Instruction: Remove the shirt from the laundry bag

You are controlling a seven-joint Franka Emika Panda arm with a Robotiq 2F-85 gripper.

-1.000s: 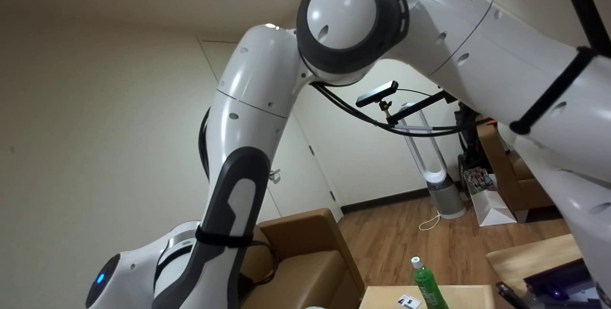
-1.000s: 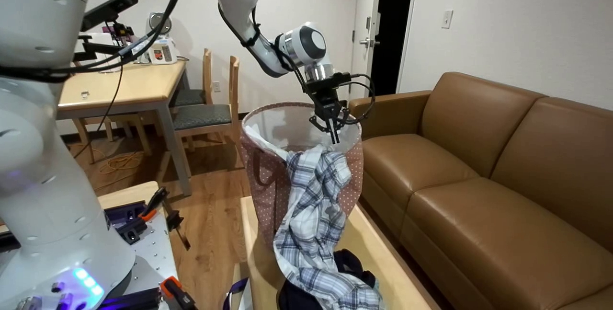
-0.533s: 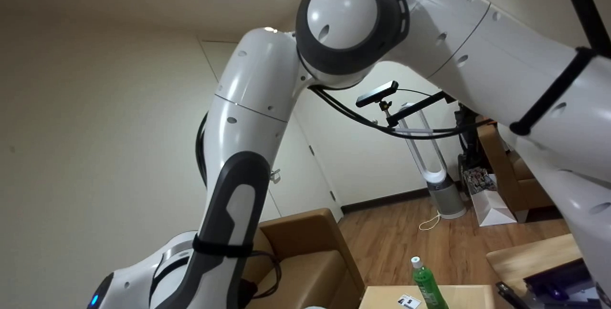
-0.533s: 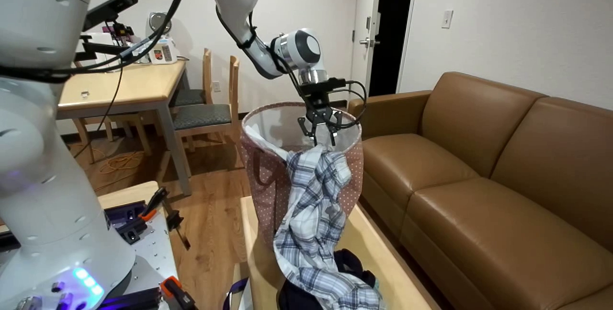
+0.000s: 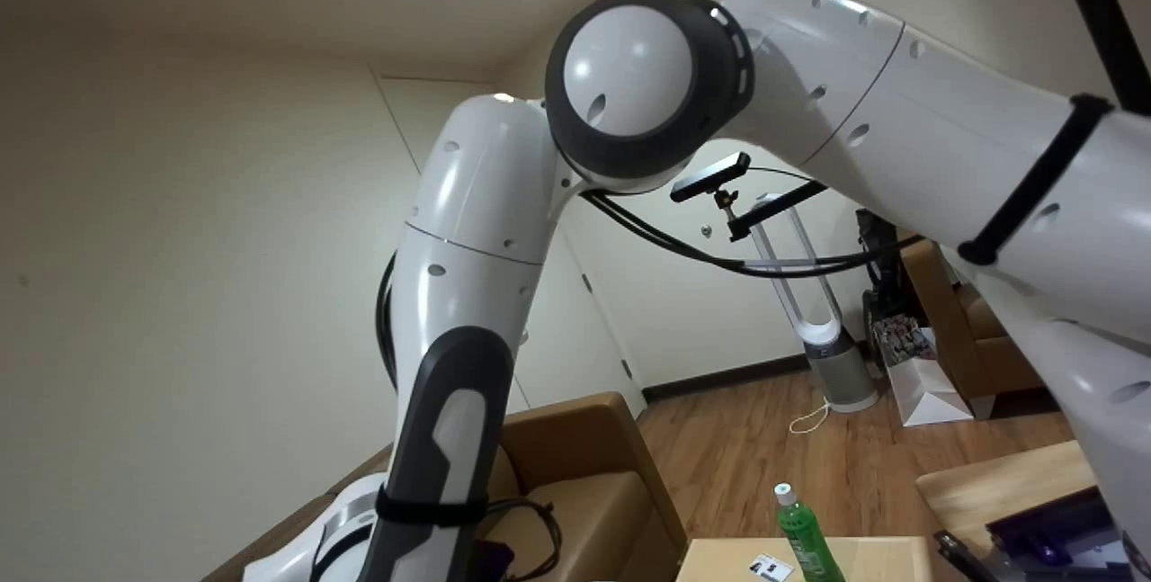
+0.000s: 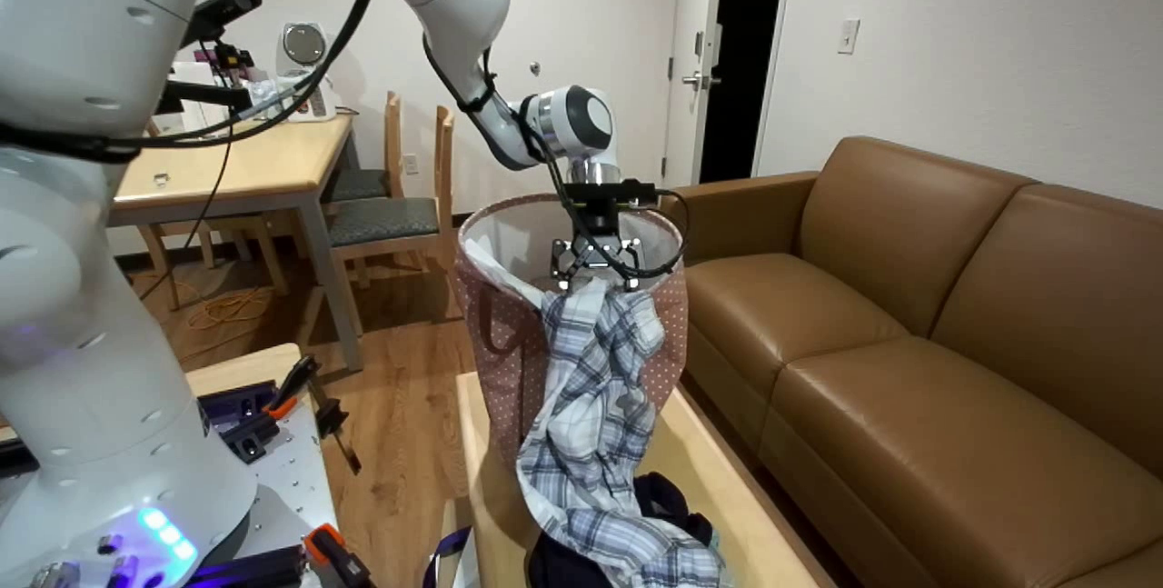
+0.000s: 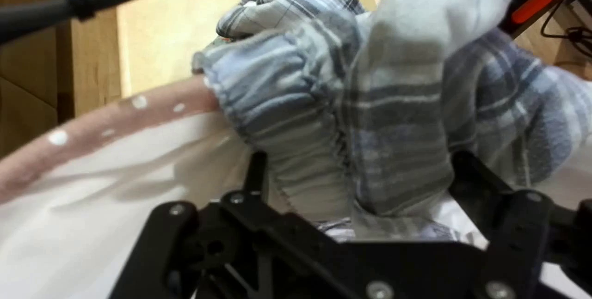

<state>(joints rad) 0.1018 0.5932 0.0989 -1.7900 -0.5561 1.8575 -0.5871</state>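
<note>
Plaid shirt [image 6: 591, 424]: draped over rim of laundry bag [image 6: 509, 374] | end effector [image 7: 360, 161]: jaws spread wide, shirt folds showing between

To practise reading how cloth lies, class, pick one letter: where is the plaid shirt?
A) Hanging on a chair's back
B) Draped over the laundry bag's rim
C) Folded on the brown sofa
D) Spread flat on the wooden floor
B: in an exterior view the plaid shirt comes over the rim of the laundry bag and hangs down its outside.
</note>
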